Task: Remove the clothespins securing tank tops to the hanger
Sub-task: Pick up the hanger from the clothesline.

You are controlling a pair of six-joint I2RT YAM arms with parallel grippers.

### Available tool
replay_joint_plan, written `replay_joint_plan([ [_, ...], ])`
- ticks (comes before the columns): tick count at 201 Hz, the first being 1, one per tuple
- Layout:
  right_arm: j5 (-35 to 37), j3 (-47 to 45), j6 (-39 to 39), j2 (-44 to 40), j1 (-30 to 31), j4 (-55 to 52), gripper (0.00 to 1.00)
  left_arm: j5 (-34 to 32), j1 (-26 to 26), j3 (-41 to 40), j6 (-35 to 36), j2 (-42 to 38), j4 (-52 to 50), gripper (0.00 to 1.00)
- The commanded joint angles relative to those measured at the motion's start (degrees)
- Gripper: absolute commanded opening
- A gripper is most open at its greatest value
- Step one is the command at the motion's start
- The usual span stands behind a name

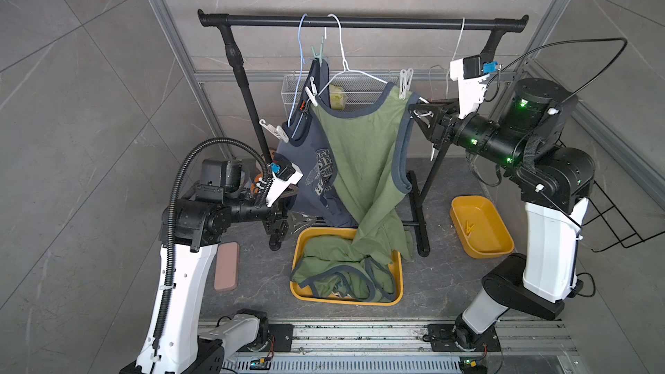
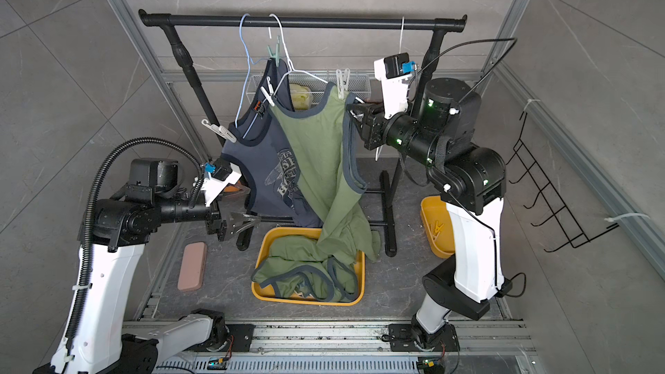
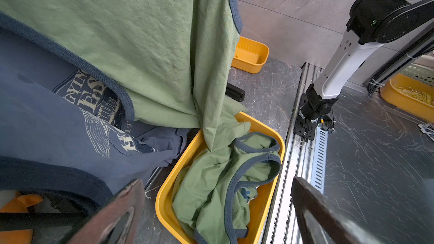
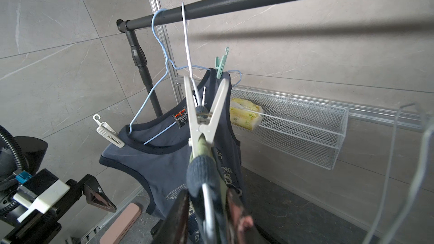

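Our left gripper [image 1: 302,205] wide apart, our right gripper [image 1: 414,110] seemingly tight on the strap of the hung olive tank top [image 1: 360,145].

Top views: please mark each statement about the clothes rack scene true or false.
1. An olive green tank top lies in the large yellow plastic bin. True.
2. The navy blue tank top hangs on a black plastic hanger. False: it hangs on the light blue wire hanger.
3. The left hand is open, holding nothing. True.
4. The small yellow tray is empty. False: a yellow clothespin lies in it.
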Motion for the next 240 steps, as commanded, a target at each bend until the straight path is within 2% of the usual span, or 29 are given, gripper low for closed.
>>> replay_joint_plan([
  [1, -0.02, 1.3, 0.64, 1.14, -0.02, 1.27, 0.19, 1.99, -0.21, 1.11, -0.75, -0.33, 0.87, 1.0],
  [7, 0.57, 1.08, 0.68, 1.0, -0.02, 1.55, 0.14, 1.99, -0.15, 1.11, -0.7, -0.42, 0.84, 1.0],
  [26, 1.39, -0.36, 0.67, 0.5, 0.0, 4.25, 0.07, 1.97, -0.17, 1.27, -0.74, -0.5, 0.54, 1.0],
  [34, 1.83, -0.69, 0.69, 0.48, -0.02, 5.57, 0.0, 1.9, -0.18, 1.33, -0.69, -0.46, 0.37, 1.0],
  [132, 3.92, -2.8, 5.24, -0.65, 0.0, 27.5, 0.0, 1.68, -0.33, 3.21, -1.08, 2.42, -0.23, 1.0],
  [190, 6.52, -2.19, 6.88, -0.72, -0.02, 34.51, 0.0, 1.83, -0.45, 4.18, -1.44, 3.34, -0.16, 1.0],
  [240, 6.14, 1.84, 7.27, 0.05, -0.07, 33.62, 0.0, 1.81, -0.42, 4.02, -1.27, 3.08, -0.23, 1.0],
])
